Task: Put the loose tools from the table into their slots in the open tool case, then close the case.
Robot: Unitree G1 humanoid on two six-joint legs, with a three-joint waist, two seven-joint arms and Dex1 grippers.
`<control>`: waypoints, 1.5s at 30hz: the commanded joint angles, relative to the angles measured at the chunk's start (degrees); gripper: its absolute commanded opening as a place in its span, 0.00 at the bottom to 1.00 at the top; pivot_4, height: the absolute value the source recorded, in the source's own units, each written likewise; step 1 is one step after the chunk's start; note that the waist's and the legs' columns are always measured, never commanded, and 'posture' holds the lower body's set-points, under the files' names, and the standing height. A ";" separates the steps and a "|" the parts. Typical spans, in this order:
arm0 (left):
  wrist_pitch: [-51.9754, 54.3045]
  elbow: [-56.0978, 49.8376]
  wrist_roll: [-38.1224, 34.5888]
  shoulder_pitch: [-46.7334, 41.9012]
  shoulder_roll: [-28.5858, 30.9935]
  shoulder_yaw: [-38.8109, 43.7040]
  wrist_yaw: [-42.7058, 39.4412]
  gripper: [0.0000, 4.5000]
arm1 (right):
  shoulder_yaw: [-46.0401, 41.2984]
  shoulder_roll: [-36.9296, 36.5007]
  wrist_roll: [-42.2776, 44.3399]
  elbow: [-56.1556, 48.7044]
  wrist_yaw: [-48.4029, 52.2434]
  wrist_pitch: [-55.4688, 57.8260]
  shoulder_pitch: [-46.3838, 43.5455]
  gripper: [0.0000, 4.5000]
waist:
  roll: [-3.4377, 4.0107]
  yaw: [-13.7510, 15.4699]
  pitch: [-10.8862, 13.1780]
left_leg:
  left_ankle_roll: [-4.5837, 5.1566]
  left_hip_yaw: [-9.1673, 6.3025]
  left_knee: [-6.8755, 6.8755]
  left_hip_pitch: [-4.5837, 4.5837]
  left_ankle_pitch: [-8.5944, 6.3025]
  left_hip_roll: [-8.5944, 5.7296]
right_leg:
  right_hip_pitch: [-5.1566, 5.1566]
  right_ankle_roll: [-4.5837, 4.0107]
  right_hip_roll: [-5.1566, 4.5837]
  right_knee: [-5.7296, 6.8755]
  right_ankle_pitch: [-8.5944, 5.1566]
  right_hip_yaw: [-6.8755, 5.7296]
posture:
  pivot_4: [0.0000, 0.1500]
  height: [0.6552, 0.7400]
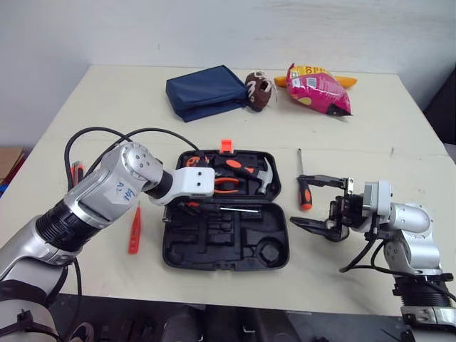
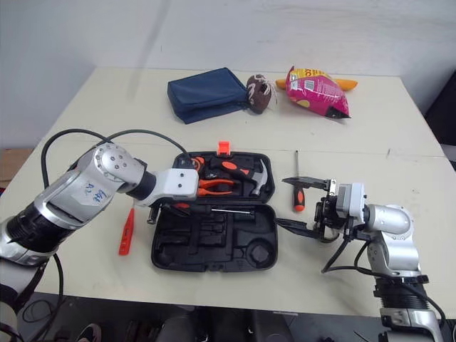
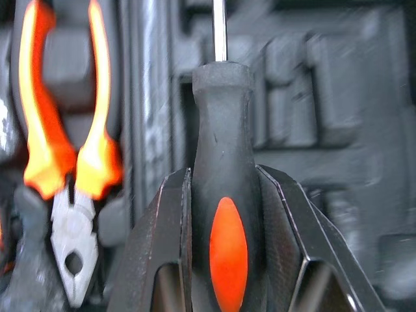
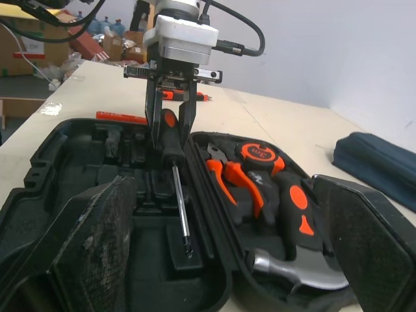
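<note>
Our left tool (image 4: 170,133) is clamped on a screwdriver (image 3: 221,195). Its two black fingers (image 3: 162,253) press on both sides of the black and orange handle. We hold this screwdriver low over the open case (image 1: 214,246), above the near half with the bare slots. Its thin metal rod points across the case, close to the fold in the middle. We cannot tell if the rod touches the case.

In the far half of the case we see orange pliers (image 1: 226,187) and a hammer (image 1: 265,178) lying in their slots.

Our right tool (image 1: 320,203) is just beside the right side of the case. Its fingers are wide apart and hold nothing. A second screwdriver (image 1: 305,192) lies flat on the worktop (image 1: 114,107), between the right tool and the case, with its rod pointing away from us. The tool does not touch it.

On the left side of the case a long orange thing (image 1: 134,229) lies on the worktop, a little apart from the case.

Well past the far side of the case we see a blue pouch (image 1: 206,91), a little brown ball (image 1: 260,90) right next to it, and a pink snack bag (image 1: 318,89).
</note>
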 commanded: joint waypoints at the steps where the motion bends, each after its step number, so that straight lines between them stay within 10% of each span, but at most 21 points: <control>1: 0.02 -0.71 1.64 0.73 0.29 0.26 -1.01 0.17 | -1.59 -1.08 0.24 -2.29 -0.64 -0.74 0.48 1.00 | 0.00 0.00 0.00 | 0.00 0.00 0.03 0.00 0.00 0.00 | 0.00 0.00 -0.01 0.02 0.00 0.00 | 1.00 1.00; 25: -3.33 1.84 9.57 3.14 -3.82 0.52 0.95 0.17 | -1.20 -1.42 0.45 -4.41 -2.64 -0.86 2.26 1.00 | 0.00 0.29 -0.01 | 0.02 -0.04 0.39 0.06 -0.01 -0.02 | 0.10 0.00 -0.05 0.28 0.00 0.00 | 1.00 1.00; 31: -4.26 -1.27 9.81 2.73 -3.67 2.09 0.87 0.74 | -1.35 -1.41 0.90 -3.77 -1.82 -1.08 2.83 1.00 | -0.01 0.40 0.00 | 0.04 -0.06 0.48 0.04 -0.02 -0.01 | 0.10 0.00 -0.06 0.32 0.00 -0.01 | 1.00 1.00; 41: 2.40 -8.43 3.70 3.24 -2.97 11.37 -0.21 0.74 | -2.10 -1.12 1.46 0.20 1.92 -3.39 4.09 1.00 | -0.02 0.07 0.00 | 0.05 -0.07 0.52 0.03 -0.05 0.00 | 0.10 0.01 -0.04 0.34 -0.01 -0.02 | 1.00 1.00; 45: -10.92 -1.55 -2.00 12.27 -9.31 21.96 5.29 0.45 | -1.90 -0.61 1.36 0.61 1.54 -4.17 4.34 1.00 | 0.00 0.02 0.00 | 0.05 -0.20 0.57 0.05 -0.06 0.00 | 0.09 0.02 -0.02 0.42 -0.01 0.05 | 1.00 1.00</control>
